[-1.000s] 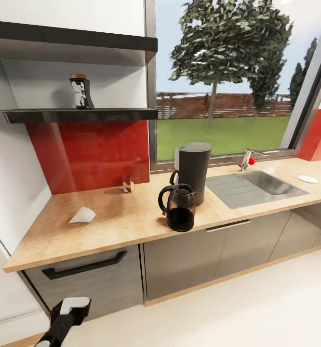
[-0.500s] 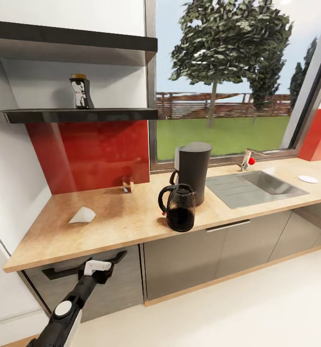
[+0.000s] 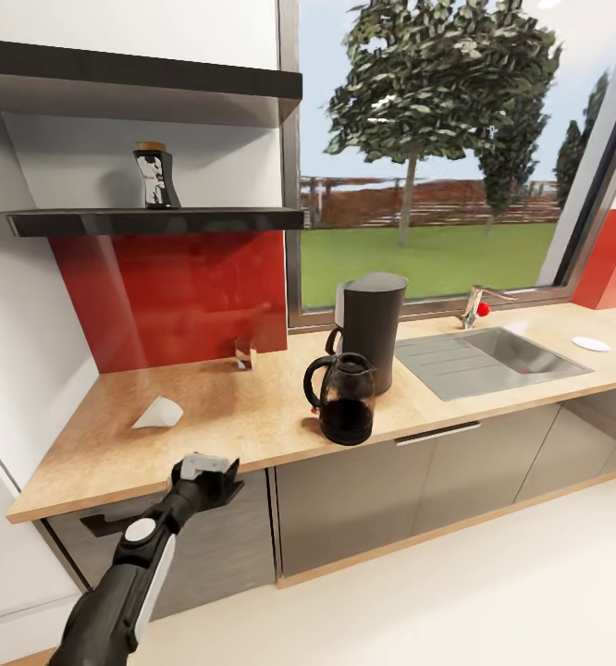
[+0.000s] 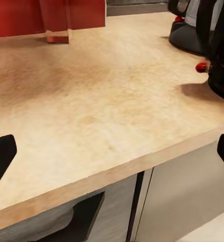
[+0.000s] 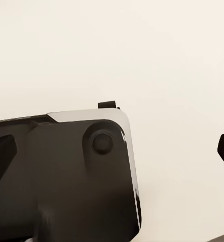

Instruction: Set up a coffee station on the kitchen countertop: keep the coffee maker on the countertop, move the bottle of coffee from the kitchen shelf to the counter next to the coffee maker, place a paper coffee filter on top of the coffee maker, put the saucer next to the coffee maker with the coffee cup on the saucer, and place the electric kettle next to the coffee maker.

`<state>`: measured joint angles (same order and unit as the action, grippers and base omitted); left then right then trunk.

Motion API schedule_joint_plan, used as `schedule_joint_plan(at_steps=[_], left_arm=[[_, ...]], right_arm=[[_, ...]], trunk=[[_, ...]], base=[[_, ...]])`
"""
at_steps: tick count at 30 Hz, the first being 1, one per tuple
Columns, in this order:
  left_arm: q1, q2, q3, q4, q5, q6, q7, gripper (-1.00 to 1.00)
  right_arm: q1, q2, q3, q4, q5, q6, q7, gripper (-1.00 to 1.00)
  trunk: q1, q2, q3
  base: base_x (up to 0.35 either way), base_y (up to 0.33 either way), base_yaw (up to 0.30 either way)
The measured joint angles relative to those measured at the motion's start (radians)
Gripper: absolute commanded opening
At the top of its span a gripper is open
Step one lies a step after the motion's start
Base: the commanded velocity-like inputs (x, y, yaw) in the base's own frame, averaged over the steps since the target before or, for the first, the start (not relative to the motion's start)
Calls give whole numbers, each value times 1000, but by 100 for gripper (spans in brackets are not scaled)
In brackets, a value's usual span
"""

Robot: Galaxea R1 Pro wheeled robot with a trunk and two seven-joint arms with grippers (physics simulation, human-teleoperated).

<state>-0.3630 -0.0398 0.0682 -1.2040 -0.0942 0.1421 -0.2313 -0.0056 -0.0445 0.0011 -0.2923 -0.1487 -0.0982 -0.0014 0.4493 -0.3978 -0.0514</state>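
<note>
My left jaws (image 3: 208, 470) hang at the front edge of the surface (image 3: 243, 416), above the drawer handle; fingers (image 4: 0, 156) wide apart, nothing between them. My right jaws (image 5: 112, 151) also stand apart, over pale floor beside a dark part of my own body. Bottle of coffee (image 3: 155, 176) upright on the kitchen shelf (image 3: 141, 220). Paper coffee filter (image 3: 160, 413) lies on the surface, left part. Coffee maker (image 3: 373, 328) stands beside the sink (image 3: 493, 356), electric kettle (image 3: 343, 398) just in front of it. Saucer (image 3: 591, 344) far right, beyond the sink. A small glass-like item (image 3: 244, 352) at the red backsplash; cannot tell what.
</note>
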Motion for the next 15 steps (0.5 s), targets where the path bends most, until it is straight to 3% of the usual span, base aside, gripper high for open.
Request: schedule_joint_plan(at_steps=[5,15], left_arm=[[-70,-10,5,-47,-5,96,0,100],[-213,-2,7,-39,-12,277,302,100]], right_arm=[[0,0,0,1,0,0,0,100],[0,-1,0,-2,0,-3,4,100]], trunk=[[0,0,0],[0,0,0]], base=[[0,0,0],[0,0,0]])
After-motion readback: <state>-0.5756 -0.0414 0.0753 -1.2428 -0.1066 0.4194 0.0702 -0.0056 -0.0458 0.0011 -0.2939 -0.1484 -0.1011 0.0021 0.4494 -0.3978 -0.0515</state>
